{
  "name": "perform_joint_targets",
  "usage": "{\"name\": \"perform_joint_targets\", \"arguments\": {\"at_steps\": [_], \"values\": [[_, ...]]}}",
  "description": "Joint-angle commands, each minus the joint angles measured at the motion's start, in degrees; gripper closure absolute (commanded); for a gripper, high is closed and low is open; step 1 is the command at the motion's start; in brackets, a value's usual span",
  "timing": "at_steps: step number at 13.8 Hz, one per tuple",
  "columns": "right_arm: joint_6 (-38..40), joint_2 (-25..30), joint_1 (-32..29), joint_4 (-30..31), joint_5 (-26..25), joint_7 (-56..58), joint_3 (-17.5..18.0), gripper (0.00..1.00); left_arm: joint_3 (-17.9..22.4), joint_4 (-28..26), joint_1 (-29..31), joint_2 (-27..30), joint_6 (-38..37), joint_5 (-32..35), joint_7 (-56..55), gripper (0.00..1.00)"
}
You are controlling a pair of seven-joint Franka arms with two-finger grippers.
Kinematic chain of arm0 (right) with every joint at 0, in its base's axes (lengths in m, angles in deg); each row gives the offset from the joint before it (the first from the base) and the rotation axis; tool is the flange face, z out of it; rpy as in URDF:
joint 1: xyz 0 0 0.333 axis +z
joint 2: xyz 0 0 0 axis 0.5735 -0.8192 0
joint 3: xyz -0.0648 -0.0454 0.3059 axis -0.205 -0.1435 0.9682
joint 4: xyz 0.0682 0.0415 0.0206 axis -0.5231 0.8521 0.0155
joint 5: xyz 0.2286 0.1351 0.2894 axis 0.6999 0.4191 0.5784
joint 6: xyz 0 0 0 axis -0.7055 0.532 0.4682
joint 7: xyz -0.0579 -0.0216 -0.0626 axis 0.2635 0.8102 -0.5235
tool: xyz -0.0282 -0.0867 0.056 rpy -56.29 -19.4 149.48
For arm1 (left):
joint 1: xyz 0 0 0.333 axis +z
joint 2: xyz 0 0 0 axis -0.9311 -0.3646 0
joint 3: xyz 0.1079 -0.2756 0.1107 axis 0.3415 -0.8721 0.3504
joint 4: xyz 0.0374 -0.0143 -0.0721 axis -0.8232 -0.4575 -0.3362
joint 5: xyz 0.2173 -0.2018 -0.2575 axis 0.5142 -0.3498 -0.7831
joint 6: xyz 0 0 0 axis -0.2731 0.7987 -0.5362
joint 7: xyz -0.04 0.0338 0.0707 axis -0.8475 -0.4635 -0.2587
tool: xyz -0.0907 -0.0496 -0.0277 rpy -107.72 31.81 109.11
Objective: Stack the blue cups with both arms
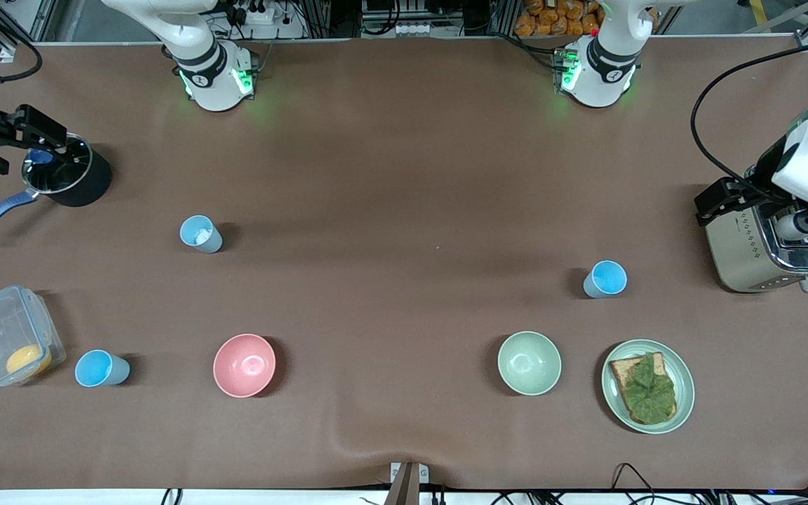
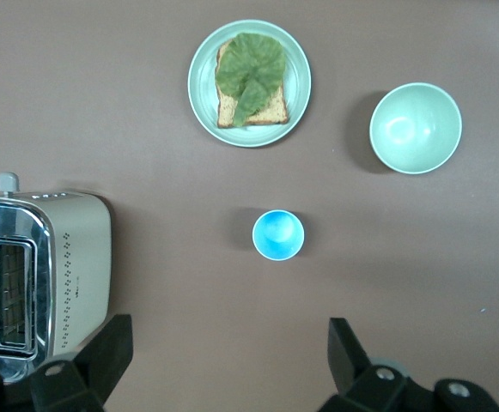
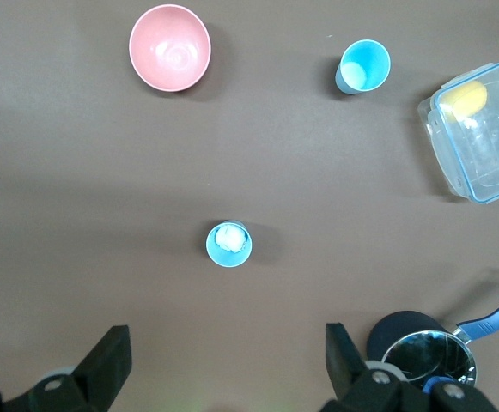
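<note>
Under the left hand (image 2: pixel 223 365), whose fingers stand wide apart and hold nothing, a small tapered blue cup (image 2: pixel 277 234) stands upright on the brown surface (image 2: pixel 146 129), bright blue inside, just ahead of the fingertips, with the toaster (image 2: pixel 51 266) beside the hand. Below the right hand (image 3: pixel 223 365), equally spread and empty over the saucepan (image 3: pixel 425 356), a second cup (image 3: pixel 229 244) holds something white. A third cup (image 3: pixel 363 66) stands farther out from that hand, between the pink bowl (image 3: pixel 170 47) and the clear container (image 3: pixel 481 129).
</note>
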Motion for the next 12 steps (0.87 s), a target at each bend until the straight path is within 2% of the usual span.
{"name": "perform_joint_targets", "arguments": {"at_steps": [1, 4, 6, 9, 12], "values": [[0.6, 0.2, -1.3, -1.7, -0.5, -0.2, 0.7, 0.0, -0.2, 1.3, 0.3, -3.3, 0.2, -0.3, 1.2, 0.0], [0.5, 0.1, -1.4, -2.1, 0.4, 0.0, 0.8, 0.0, -0.2, 0.7, 0.5, -6.4, 0.3, -0.8, 1.7, 0.0], [0.4, -0.3, -1.2, -2.0, 0.3, 0.4, 0.8, 0.0, -0.1, -1.1, 0.4, -9.8, 4.0, 0.0, 1.8, 0.0], [-0.8, -1.8, -1.4, -2.0, -0.5, -0.1, 0.8, 0.0, -0.1, -6.6, 0.8, -11.6, 11.2, 0.0, 1.7, 0.0], [-0.1, -1.5, -1.6, -1.8, -0.3, -0.2, 0.8, 0.0, 0.0, -7.6, 1.0, -13.3, 12.7, 0.0, 1.8, 0.0]]}}
